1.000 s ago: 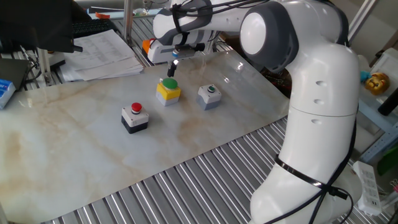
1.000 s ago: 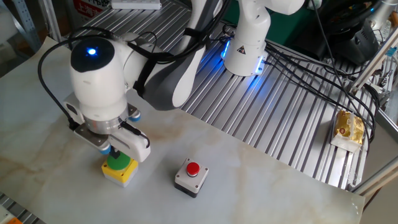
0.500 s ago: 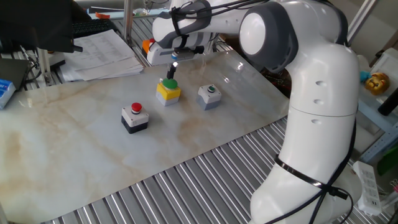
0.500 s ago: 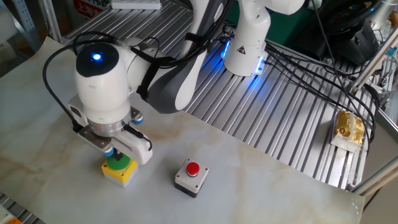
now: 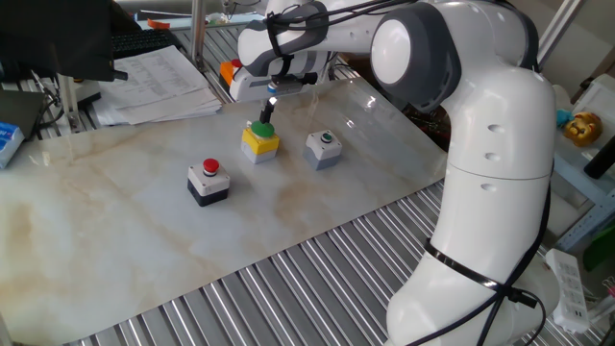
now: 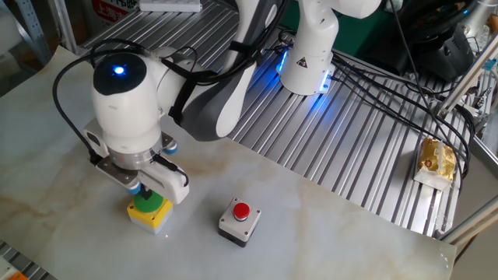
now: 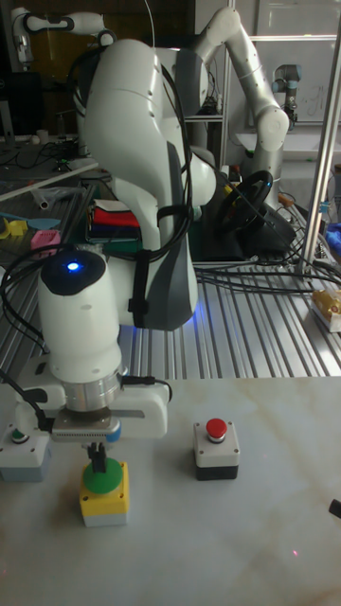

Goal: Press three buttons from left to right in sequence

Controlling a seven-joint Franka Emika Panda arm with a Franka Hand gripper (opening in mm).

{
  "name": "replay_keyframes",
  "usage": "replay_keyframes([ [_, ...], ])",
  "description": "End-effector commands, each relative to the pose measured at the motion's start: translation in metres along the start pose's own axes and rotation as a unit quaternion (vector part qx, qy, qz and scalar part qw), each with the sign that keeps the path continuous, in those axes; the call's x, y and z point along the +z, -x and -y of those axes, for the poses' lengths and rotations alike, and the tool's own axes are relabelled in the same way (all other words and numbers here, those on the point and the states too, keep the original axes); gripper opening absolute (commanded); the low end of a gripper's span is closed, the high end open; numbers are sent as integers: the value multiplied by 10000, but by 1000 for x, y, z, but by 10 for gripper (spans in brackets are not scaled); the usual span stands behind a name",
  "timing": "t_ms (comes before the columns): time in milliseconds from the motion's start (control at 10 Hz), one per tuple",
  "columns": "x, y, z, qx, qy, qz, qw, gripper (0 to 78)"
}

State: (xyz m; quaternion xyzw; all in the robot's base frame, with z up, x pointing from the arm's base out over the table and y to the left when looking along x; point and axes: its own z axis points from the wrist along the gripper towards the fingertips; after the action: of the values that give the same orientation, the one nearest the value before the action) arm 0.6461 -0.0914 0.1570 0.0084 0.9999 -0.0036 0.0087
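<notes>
Three button boxes stand in a row on the marble table. The red button on its white-topped black box [image 5: 208, 181] [image 6: 237, 220] [image 7: 216, 448] is at the left in one fixed view. In the middle is the green button on the yellow box [image 5: 260, 139] [image 6: 149, 211] [image 7: 103, 492]. The small dark-green button on the grey box [image 5: 324, 147] [image 7: 21, 454] is at the right. My gripper [image 5: 267, 113] [image 6: 144, 194] [image 7: 96, 459] points straight down over the green button, fingers shut together, tips at the button's top. Whether they touch it is unclear.
Stacked papers [image 5: 154, 82] and an orange box [image 5: 227, 69] lie at the table's far edge behind the gripper. A ribbed metal surface [image 5: 288, 288] borders the marble slab. Cables [image 6: 373, 85] run across the metal surface near the arm's base.
The gripper has stayed over the green button, with only a slight shift of the wrist. The boxes have not moved.
</notes>
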Motion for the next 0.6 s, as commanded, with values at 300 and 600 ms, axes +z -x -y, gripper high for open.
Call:
replay_keyframes([
  [300, 6, 2, -2, 34, 14, 36, 10000, 11],
  [600, 8, -1, -3, 70, 15, 36, 10000, 11],
])
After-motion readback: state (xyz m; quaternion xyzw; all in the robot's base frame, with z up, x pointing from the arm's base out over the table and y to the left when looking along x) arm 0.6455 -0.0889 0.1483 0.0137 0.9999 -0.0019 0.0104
